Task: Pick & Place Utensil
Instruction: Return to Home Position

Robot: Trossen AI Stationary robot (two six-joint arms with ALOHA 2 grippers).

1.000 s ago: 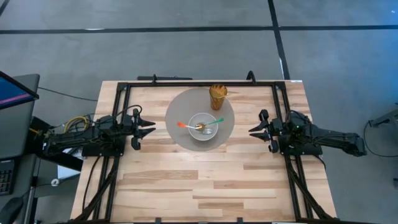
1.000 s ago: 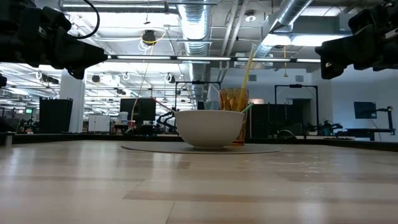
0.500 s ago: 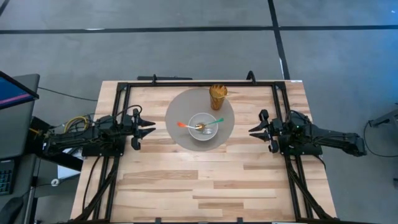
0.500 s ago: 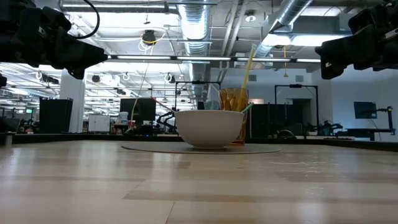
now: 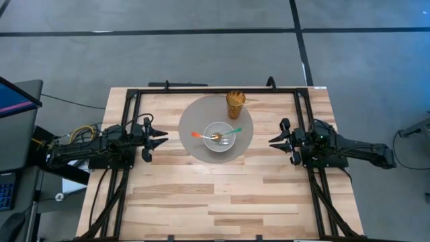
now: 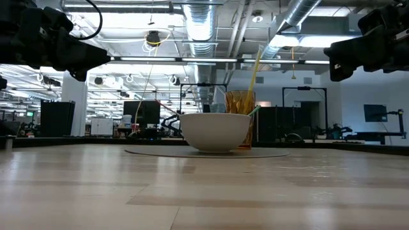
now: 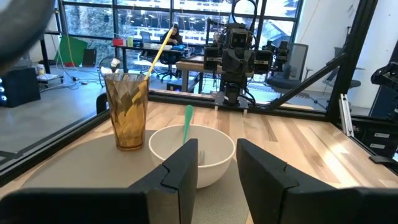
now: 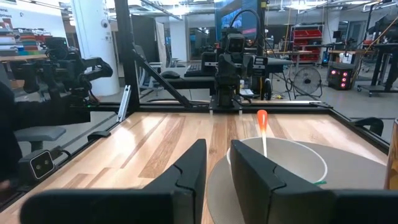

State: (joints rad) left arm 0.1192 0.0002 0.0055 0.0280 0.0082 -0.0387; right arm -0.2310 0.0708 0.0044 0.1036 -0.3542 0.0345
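Note:
A white bowl (image 5: 220, 138) sits in the middle of a round grey mat (image 5: 195, 117). A fork and a spoon lie in it: one has an orange handle (image 5: 196, 135) over the bowl's left rim, the other a green handle (image 5: 235, 128) over its right rim. An amber glass (image 5: 234, 104) with a yellow straw stands at the mat's far edge. My left gripper (image 5: 163, 137) hovers open left of the mat. My right gripper (image 5: 272, 142) hovers open to the mat's right. Both point at the bowl.
A black frame (image 5: 201, 89) runs along the table's far edge and down both sides beside the arms. Bare wooden table (image 5: 222, 202) stretches toward the near edge. A monitor (image 5: 17, 101) stands off the table to the left.

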